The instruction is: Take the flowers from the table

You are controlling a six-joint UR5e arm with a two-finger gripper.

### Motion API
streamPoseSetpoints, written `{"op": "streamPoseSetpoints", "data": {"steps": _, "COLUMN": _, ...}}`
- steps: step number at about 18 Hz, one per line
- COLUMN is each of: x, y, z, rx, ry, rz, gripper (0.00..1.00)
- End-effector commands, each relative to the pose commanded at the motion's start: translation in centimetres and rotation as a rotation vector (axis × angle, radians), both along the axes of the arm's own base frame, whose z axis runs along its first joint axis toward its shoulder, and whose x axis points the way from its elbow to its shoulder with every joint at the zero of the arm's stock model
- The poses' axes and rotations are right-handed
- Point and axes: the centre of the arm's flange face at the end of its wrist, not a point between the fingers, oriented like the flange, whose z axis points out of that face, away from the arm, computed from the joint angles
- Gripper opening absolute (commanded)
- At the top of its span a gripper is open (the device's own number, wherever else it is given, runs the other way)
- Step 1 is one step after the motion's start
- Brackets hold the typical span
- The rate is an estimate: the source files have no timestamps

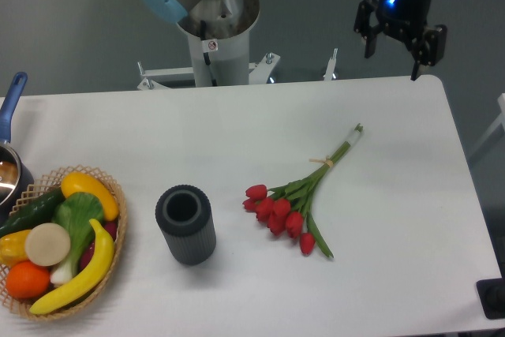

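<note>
Black two-finger pincer (399, 51) hangs above the far right corner of the white rounded desk (394, 290), jaws wide, holding nothing. Bunch of red tulips with green stems (298, 199) lies flat right of centre, well apart from pincer.

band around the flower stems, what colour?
Pale cream band on the flowers; the fixed camera is the only view.

The large white smooth matt bench (197, 128) carries a dark grey ribbed matt cylindrical cup (185, 225) and a tan woven wicker basket (117, 238) of glossy plastic-looking produce.
</note>
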Motion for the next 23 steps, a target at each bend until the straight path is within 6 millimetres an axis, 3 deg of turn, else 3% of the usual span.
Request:
{"op": "streamPoseSetpoints", "data": {"steps": 10, "x": 0.3, "y": 2.3, "z": -3.1, "rx": 0.14, "ry": -0.13, "rz": 0.176, "gripper": 1.0}}
{"op": "streamPoseSetpoints", "data": {"steps": 14, "x": 1.3, "y": 5.5, "z": -5.8, "rx": 0.117, "ry": -0.191, "rz": 0.181, "gripper": 1.0}}
{"op": "streamPoseSetpoints", "data": {"steps": 20, "x": 1.7, "y": 8.6, "z": -9.1, "rx": 0.108, "ry": -0.209, "rz": 0.163, "gripper": 1.0}}
{"op": "streamPoseSetpoints", "data": {"steps": 23, "x": 1.4, "y": 9.0, "z": -11.2, "rx": 0.085, "ry": -0.213, "rz": 0.214, "gripper": 1.0}}
